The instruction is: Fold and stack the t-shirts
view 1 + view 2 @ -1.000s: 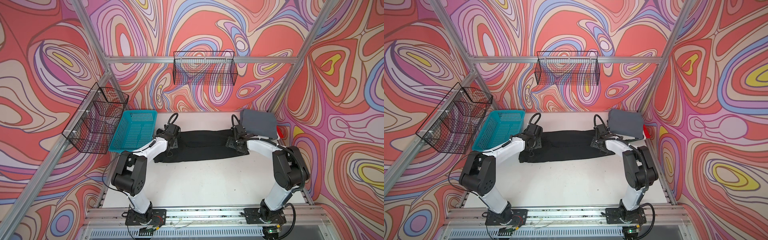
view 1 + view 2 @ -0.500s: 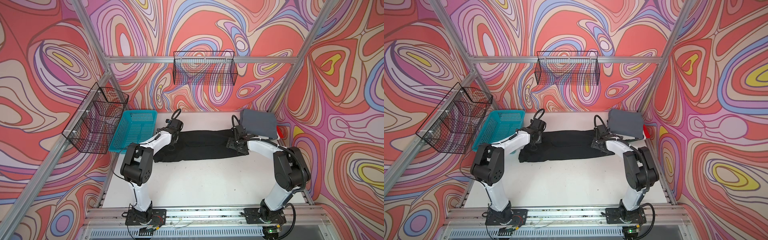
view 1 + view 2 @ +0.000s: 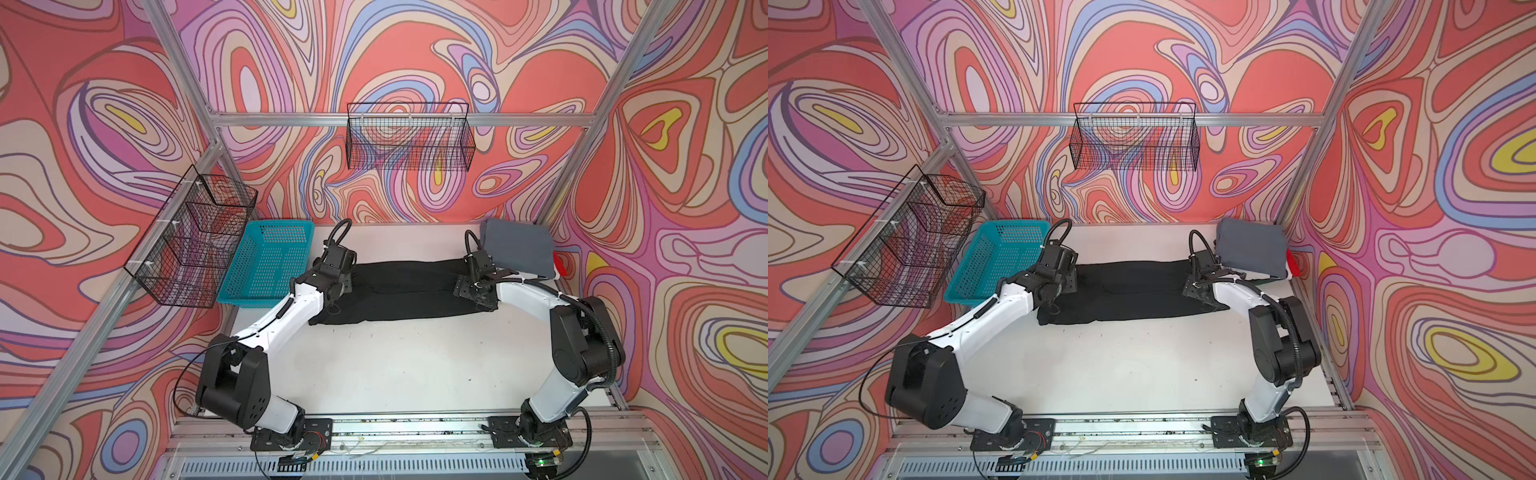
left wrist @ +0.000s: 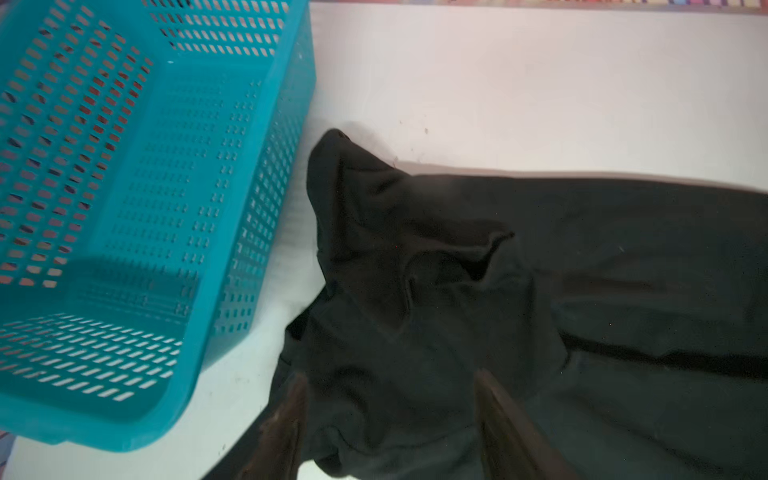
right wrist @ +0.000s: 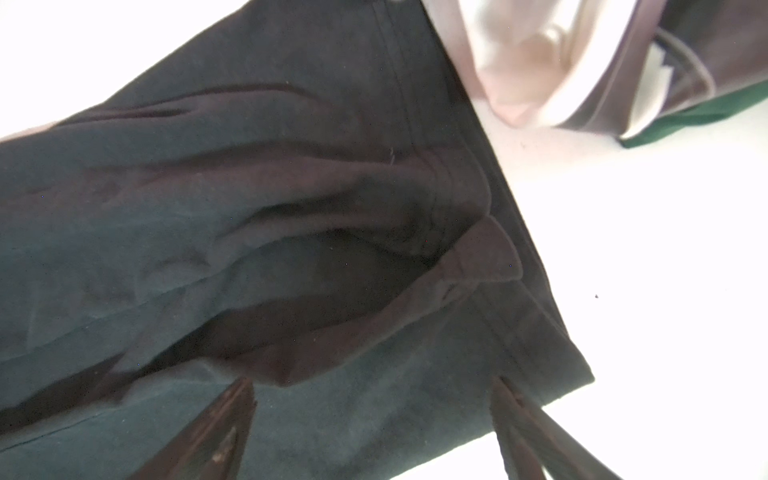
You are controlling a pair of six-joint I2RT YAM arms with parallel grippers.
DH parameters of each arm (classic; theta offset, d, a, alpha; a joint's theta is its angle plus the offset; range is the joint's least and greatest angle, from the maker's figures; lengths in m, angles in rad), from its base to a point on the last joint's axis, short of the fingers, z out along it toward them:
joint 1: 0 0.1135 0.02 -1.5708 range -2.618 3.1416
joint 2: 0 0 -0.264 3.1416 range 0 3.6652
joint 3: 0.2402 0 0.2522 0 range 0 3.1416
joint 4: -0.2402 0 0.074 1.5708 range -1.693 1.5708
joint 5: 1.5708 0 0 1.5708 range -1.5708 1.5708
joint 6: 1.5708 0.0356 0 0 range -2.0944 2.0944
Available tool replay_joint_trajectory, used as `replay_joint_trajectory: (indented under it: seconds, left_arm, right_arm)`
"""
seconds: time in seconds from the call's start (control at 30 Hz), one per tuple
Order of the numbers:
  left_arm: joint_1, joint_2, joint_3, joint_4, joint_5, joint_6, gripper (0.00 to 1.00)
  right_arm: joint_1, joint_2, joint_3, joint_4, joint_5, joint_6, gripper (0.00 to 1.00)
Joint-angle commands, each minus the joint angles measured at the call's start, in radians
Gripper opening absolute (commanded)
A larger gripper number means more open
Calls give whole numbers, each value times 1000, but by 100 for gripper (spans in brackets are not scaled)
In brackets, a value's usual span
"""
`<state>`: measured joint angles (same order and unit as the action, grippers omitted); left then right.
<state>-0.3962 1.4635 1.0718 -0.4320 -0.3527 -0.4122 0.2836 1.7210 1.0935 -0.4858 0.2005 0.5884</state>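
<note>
Leftward, black t-shirt (image 4: 457,291) ends beside the basket (image 4: 266,187).

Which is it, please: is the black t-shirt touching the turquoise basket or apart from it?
Apart. The left wrist view shows a strip of bare white table between the black t-shirt and the turquoise basket.

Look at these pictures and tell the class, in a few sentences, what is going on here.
Two robot arms are folding a black t-shirt, which lies as a long folded strip across the white table. The left gripper is over its end beside the turquoise basket, the right gripper over the opposite end; both have their fingers apart, gripping nothing. A folded grey t-shirt tops a stack in the far right corner.
</note>
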Motion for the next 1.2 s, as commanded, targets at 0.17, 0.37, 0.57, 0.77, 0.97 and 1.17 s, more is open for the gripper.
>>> replay_joint_trajectory:
  seconds: [0.17,0.37,0.57,0.77,0.97,1.17]
  left_arm:
    - [-25,45,-112,27,142,-56,41]
    - [-15,158,-80,45,119,-65,40]
    - [66,310,-4,51,104,-52,36]
    - [97,354,66,66,113,-41,36]
    - [124,424,197,39,102,-23,36]
    - [153,511,284,19,101,-2,36]
  right_arm:
    - [3,-21,-24,32,-27,6,93]
    - [4,-26,-30,33,-33,6,93]
    - [3,-46,-59,28,-26,2,93]
    - [4,-59,-99,26,-18,8,93]
    - [3,-59,-131,12,12,11,93]
    - [3,-79,-149,-5,38,12,93]
